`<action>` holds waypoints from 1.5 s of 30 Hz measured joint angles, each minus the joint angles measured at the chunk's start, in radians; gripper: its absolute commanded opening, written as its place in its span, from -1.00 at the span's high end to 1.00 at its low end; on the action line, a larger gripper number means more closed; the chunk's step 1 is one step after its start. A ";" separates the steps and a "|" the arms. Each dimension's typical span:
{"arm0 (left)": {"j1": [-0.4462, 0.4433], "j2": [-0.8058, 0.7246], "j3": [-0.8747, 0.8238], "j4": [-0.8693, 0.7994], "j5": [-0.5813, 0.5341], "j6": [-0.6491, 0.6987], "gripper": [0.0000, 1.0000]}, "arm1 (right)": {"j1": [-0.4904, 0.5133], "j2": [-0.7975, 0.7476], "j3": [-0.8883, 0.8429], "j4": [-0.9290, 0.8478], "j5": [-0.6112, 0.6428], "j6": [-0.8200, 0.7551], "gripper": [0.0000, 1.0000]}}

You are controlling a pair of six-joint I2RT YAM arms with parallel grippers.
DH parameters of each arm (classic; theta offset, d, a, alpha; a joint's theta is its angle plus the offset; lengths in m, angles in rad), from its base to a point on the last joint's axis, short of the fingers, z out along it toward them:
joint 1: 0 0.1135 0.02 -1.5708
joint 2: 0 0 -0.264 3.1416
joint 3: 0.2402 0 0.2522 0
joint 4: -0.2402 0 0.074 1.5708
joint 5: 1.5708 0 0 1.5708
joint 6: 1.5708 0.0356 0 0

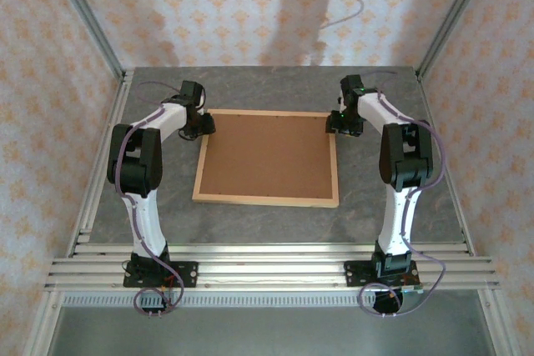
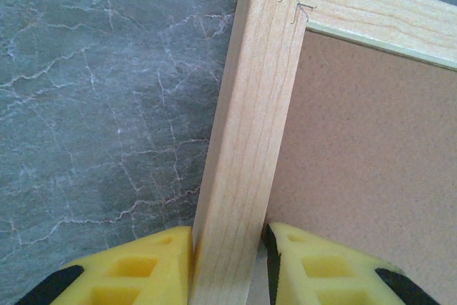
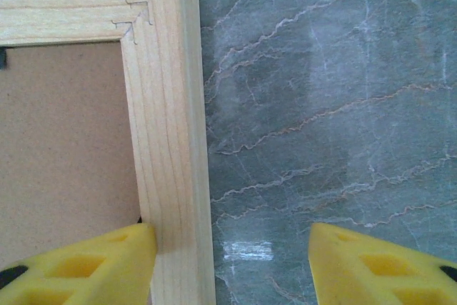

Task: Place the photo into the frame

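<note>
Arms stretched forward, my left fingers [image 2: 128,269] pinch the side rail of the thin light-wood rectangular frame [image 1: 265,200] flat on the grey marbled surface [image 2: 86,105]. My right fingers [image 3: 86,262] gape astride the opposite rail. Between them, a plain brown board [image 1: 267,156] fills it.

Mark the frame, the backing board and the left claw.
frame [image 1: 265,200]: top external view, near rail.
backing board [image 1: 267,156]: top external view, centre.
left claw [image 2: 230,232]: left wrist view, midway between fingertips.
</note>
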 measured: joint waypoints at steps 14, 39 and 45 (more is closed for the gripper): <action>0.002 0.003 0.000 0.001 0.004 -0.002 0.33 | 0.001 0.024 0.035 -0.002 0.017 0.000 -0.16; 0.003 0.020 0.023 -0.015 0.016 -0.003 0.31 | 0.075 0.142 0.233 -0.175 0.150 -0.056 -0.30; 0.003 0.020 0.023 -0.014 0.019 -0.011 0.31 | 0.080 0.152 0.249 -0.192 0.161 -0.056 -0.34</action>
